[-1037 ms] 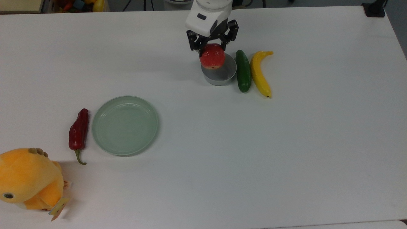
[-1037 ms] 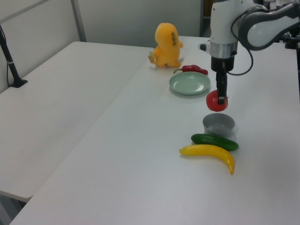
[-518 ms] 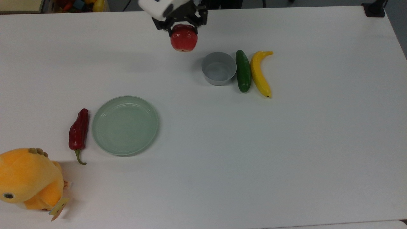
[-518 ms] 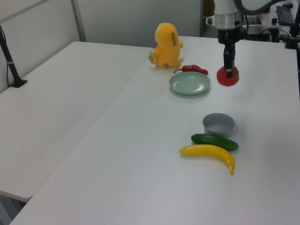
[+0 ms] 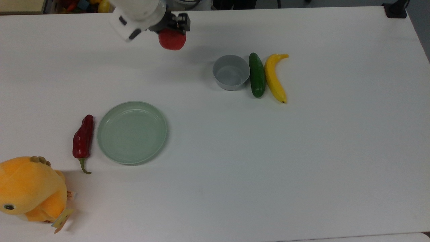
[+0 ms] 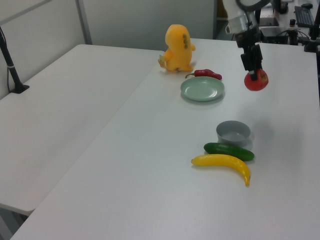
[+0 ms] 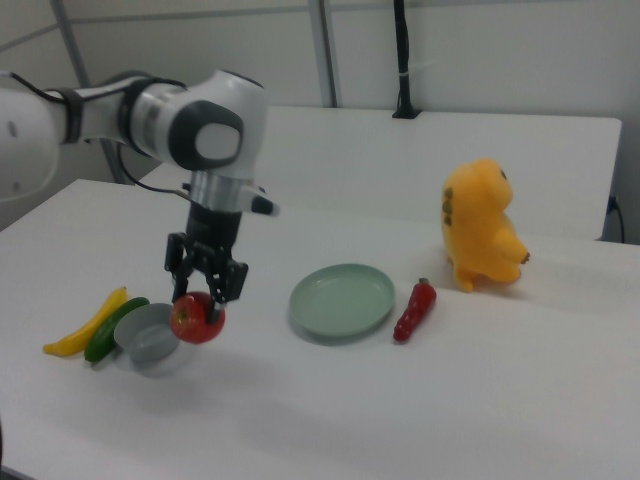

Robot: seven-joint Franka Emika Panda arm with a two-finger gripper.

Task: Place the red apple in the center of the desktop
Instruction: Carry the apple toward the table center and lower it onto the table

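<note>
Apple [image 5: 172, 41]: round, glossy red; held clear of the desktop, in the air. In the top view it sits near the upper edge, to the left of the bowl and well apart from it. In the right view [image 7: 197, 318] it hangs just beside the bowl's rim, with a pale highlight on its skin.
Gripper [image 5: 174, 30]: black two-finger unit on a white wrist; fingers closed partway onto the apple's upper half, one on each side. In the left view [image 6: 254, 67] it points down with the apple [image 6: 256, 80] hanging under it.
Arm [image 7: 200, 130]: smooth white shells with dark grey joints, entering from the right view's left.
Desktop [image 5: 268, 161]: flat, matte white, rectangular; the middle area is bare.
Bowl [image 5: 231, 72]: small, round, grey, straight-walled, upright, nothing inside.
Cucumber [image 5: 257, 79]: dark green, smooth, elongated; lies just beside the bowl on the top view's right.
Banana [image 5: 274, 79]: yellow, curved, next to the cucumber on its far side from the bowl.
Plate [image 5: 132, 132]: round, pale green, shallow with a raised rim, glossy; nothing on it.
Chili [image 5: 83, 137]: long, dark red, shiny, with a thin green stem; lies just beside the plate on the top view's left.
Plush toy [image 5: 30, 190]: orange, soft and fuzzy, rounded; at the top view's lower-left corner.
</note>
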